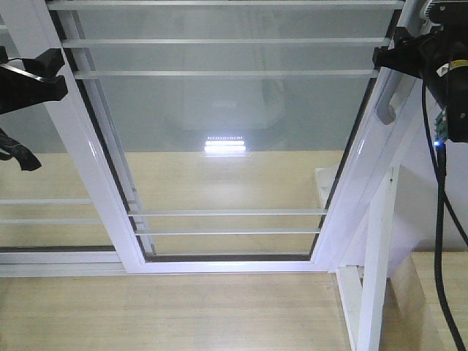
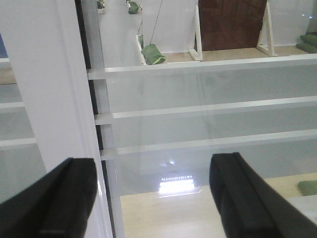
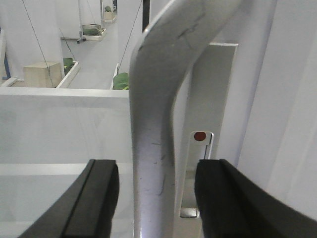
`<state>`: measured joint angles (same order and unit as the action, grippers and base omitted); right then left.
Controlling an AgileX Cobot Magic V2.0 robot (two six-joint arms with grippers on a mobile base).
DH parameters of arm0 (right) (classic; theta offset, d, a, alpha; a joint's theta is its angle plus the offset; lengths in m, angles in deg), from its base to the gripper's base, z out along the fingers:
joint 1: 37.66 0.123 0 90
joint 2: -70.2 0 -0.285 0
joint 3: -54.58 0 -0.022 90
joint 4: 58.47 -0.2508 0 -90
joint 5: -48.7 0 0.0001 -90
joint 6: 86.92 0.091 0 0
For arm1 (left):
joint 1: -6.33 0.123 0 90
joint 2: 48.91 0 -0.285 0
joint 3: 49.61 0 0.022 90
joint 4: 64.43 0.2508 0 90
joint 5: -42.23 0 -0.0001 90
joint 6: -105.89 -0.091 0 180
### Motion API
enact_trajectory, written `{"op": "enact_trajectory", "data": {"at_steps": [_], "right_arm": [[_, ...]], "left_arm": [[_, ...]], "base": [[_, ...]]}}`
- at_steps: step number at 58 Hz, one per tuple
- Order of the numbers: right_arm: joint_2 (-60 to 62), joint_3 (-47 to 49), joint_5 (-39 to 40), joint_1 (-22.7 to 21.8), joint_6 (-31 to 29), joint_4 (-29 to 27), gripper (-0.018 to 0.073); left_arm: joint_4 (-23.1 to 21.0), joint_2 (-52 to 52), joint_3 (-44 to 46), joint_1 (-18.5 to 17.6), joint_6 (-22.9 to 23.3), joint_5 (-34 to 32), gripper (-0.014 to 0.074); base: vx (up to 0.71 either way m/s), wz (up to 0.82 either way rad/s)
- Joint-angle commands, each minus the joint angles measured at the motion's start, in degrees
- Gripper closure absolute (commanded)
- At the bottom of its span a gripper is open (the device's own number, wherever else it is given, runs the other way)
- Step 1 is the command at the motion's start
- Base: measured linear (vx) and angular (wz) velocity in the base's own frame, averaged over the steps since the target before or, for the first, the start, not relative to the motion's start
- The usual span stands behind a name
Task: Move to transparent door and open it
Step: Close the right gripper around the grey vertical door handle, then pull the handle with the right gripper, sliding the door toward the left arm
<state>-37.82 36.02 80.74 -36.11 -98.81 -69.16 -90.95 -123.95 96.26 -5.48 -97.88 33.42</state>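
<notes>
**Door** (image 1: 234,131): a tall clear glass panel in a white frame is filling the front view and standing directly ahead of the robot. It is sitting in a floor track, and its handle edge is lying on the robot's right. Judged heavy and rigid. The glass is likely fragile and slick, so it is offering no place to hold.

**Floor** (image 1: 183,314): pale wood boards are running under the track and showing through the glass.

**Neighbouring panel** (image 1: 44,190): a similar white-framed pane with no handle is overlapping the door on the left.

**Bars** (image 1: 227,73): thin white horizontal strips are crossing the glass in groups, high and low. Judged too slight to pull on.

**Handle** (image 3: 153,139): a curved grey metal tube is rising along the door's right edge. Judged stiff and smooth, and the one sound place to take hold. A firm pinch across the tube looks needed before any sideways pull.

**Right fingers** (image 3: 94,198): these are standing spread, one on each side of the handle, with a gap showing on both sides.

**Left fingers** (image 2: 242,198): these are standing spread and holding nothing, facing the glass beside the door's left frame rail.

**Lock plate** (image 3: 213,99): a narrow white strip is sitting just behind the handle.

**Red dot** (image 3: 199,136): a small round marker is showing on that plate. Its meaning cannot be told.
</notes>
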Motion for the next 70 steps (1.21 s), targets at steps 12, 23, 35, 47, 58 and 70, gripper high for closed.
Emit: {"op": "enact_trajectory", "data": {"at_steps": [12,23,35,47,58,70], "right_arm": [[-1.5,6.1,5.1,-0.3,-0.4,0.9,0.0145],[-1.9,6.4,4.6,-0.1,-0.4,1.4,0.0244],[-1.9,6.4,4.6,1.1,-0.1,4.3,0.0454],[-1.9,6.4,4.3,4.6,-0.1,5.6,0.0516],[-1.9,6.4,4.7,8.6,-0.6,6.5,0.051],[-1.9,6.4,4.6,11.5,-0.6,6.5,0.0503]], "left_arm": [[0.0,1.2,2.1,-0.1,0.4,-3.7,0.0006],[0.0,1.2,2.1,-0.1,0.4,-3.7,0.0006],[0.0,1.2,2.1,-0.1,0.4,-3.6,0.0006],[0.0,1.2,2.1,-0.1,0.4,-3.6,0.0006],[0.0,1.2,2.1,-0.1,0.4,-3.6,0.0006],[0.0,1.2,2.1,-0.1,0.4,-3.6,0.0006]], "base": [[0.0,0.0],[0.0,0.0],[0.0,0.0],[0.0,0.0],[0.0,0.0],[0.0,0.0]]}}
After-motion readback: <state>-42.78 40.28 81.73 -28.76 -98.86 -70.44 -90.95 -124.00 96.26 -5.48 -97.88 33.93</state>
